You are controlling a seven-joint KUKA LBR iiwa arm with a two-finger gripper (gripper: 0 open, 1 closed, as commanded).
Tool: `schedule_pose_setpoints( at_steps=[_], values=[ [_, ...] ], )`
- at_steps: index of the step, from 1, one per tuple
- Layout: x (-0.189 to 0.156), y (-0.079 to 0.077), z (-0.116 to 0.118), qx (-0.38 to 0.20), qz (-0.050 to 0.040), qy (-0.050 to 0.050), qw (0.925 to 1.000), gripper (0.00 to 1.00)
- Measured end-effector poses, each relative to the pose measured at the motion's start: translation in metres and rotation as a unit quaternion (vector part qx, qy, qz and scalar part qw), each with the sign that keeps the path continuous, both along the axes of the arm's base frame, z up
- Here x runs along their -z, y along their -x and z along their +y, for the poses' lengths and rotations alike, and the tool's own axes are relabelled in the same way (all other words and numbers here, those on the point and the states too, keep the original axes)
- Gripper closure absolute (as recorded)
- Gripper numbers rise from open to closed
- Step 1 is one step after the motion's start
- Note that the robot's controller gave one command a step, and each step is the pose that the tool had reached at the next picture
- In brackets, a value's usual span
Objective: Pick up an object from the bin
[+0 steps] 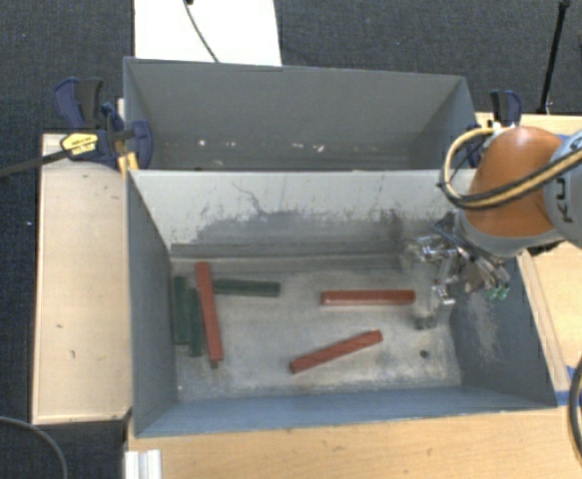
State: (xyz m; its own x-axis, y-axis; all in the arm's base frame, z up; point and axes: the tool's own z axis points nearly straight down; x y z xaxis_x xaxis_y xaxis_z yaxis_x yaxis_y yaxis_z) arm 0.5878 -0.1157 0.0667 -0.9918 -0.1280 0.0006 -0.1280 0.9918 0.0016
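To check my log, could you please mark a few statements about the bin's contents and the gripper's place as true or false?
1. The gripper is at the right side of the bin, by the right end of a horizontal red bar. True.
2. A blue ball lies mid-bin. False: a tilted red bar lies there.
3. At the left, a long red bar lies beside a green bar. True.
4. The gripper is raised above the rim. False: it is down inside the bin.
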Motion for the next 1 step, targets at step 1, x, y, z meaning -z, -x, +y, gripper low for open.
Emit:
schedule_pose_setpoints(
  at_steps=[1],
  values=[
    [-0.0044, -0.0010, -0.0015, -0.002, -0.0026, 0.001, 1.0000, 1.00]
  ],
)
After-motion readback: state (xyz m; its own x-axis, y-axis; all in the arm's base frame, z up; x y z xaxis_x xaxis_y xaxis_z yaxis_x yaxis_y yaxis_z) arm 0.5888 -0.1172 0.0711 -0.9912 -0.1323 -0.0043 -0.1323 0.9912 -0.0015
